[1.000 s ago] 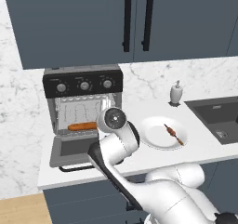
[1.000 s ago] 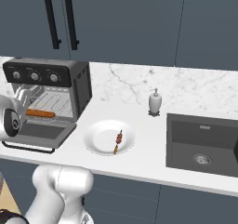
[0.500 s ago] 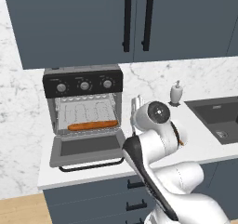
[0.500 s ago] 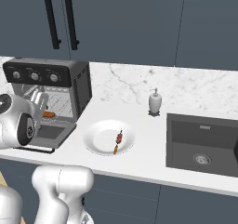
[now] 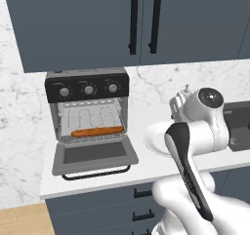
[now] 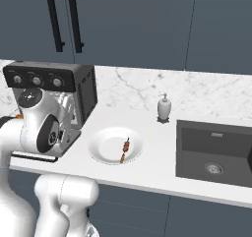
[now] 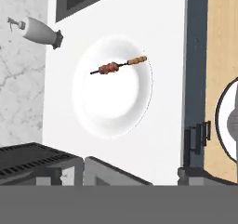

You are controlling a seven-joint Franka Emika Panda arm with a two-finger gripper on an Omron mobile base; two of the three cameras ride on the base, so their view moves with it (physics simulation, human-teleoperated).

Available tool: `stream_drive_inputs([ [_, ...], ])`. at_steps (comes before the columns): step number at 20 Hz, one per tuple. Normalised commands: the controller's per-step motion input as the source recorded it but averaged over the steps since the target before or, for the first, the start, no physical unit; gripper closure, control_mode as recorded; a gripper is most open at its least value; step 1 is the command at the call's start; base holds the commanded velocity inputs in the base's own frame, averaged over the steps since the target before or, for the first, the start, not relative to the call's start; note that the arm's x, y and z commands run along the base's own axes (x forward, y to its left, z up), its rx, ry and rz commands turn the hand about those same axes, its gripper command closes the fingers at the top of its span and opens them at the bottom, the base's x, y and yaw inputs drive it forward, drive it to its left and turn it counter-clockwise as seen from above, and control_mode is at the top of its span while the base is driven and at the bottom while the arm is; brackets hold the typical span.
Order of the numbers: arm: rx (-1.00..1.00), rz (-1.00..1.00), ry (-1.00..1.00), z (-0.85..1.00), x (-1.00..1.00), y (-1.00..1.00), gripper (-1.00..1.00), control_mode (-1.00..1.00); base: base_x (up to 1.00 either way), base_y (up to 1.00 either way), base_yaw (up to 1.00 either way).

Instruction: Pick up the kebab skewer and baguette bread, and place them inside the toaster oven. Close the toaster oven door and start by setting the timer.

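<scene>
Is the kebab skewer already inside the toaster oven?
No, the kebab skewer lies on the white plate on the counter, beside the toaster oven.

Colours we see on the counter

We see a dark grey toaster oven (image 5: pixel 88 112) with a black knob panel and silver knobs, an orange-brown baguette bread (image 5: pixel 97 131) inside, and a white plate (image 7: pixel 111 87) whose kebab skewer (image 7: pixel 119 66) shows red-brown chunks, orange at the end nearest the counter's front edge. The counter (image 6: pixel 147 169) is white, the wall (image 6: pixel 197 91) grey-veined marble, the cabinets (image 5: pixel 88 24) slate blue with black handles.
</scene>
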Motion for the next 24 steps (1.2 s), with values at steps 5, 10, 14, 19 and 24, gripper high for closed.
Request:
stream_drive_inputs([
  [5,-0.2,0.13,0.13,0.02,-0.14,-1.0,-1.0,-1.0,0.0,0.0,0.0],
  [10,-0.29,0.23,0.15,-0.15,0.03,-0.78,-1.0,-1.0,0.0,0.0,0.0],
  [14,-0.32,0.33,0.08,-0.29,0.17,-0.46,-1.0,-1.0,0.0,0.0,0.0],
  [19,-0.26,0.44,0.03,-0.49,0.48,-0.05,-1.0,-1.0,0.0,0.0,0.0],
  [24,-0.07,0.58,0.09,-0.28,0.3,0.0,-1.0,-1.0,0.0,0.0,0.0],
])
